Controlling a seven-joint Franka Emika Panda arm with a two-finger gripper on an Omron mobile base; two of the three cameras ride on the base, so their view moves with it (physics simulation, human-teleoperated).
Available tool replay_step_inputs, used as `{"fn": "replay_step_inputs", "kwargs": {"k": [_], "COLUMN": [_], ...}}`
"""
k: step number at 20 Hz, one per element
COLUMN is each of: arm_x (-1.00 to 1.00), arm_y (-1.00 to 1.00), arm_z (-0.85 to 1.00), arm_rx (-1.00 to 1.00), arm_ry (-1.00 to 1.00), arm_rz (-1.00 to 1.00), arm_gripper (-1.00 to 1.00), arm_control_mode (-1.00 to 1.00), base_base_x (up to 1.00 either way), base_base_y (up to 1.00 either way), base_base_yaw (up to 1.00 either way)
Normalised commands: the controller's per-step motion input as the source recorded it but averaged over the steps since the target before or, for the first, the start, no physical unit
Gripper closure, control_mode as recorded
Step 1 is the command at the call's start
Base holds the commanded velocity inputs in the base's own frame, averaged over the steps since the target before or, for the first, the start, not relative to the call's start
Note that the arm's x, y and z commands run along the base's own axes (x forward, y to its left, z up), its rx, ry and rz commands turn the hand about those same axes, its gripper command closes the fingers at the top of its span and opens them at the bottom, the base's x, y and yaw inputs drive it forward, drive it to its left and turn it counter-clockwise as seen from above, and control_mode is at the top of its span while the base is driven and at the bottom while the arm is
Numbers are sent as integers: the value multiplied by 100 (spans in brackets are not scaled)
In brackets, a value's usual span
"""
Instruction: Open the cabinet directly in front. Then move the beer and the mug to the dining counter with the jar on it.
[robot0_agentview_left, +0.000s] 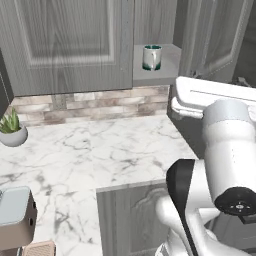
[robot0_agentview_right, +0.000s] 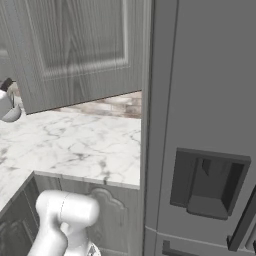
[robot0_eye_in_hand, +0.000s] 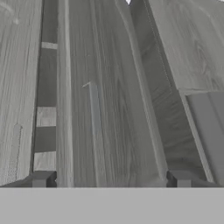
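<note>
The cabinet (robot0_agentview_left: 65, 45) hangs above the worktop with its left door closed and its right door (robot0_agentview_left: 220, 35) swung open. On the bared shelf (robot0_agentview_left: 172, 70) stands the mug (robot0_agentview_left: 152, 57), silvery with a teal rim. In the hand view my gripper (robot0_eye_in_hand: 111, 179) is open, its fingertips (robot0_eye_in_hand: 41, 179) wide apart with nothing between them, close to a grey wood-grain cabinet surface (robot0_eye_in_hand: 109, 87). The beer, the jar and the dining counter are out of view.
A marble worktop (robot0_agentview_left: 100, 150) with a brick backsplash (robot0_agentview_left: 90, 105) lies under the cabinet. A potted plant (robot0_agentview_left: 12, 131) sits at its left, and a small appliance (robot0_agentview_left: 15, 215) stands at the near left. A tall grey fridge (robot0_agentview_right: 200, 100) stands on the right.
</note>
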Motion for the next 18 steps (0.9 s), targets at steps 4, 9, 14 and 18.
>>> {"fn": "replay_step_inputs", "kwargs": {"k": [4, 9, 14, 18], "arm_x": [-55, 56, 100, 100], "arm_y": [81, 91, 15, 0], "arm_z": [0, -5, 0, -3], "arm_rx": [0, 1, 0, 0], "arm_ry": [-6, 4, 11, 26], "arm_rz": [0, -1, -4, -12], "arm_gripper": [-100, -100, -100, -100], "arm_control_mode": [-100, -100, -100, -100], "base_base_x": [0, 0, 0, 0], "base_base_y": [0, 0, 0, 0], "base_base_yaw": [0, 0, 0, 0]}}
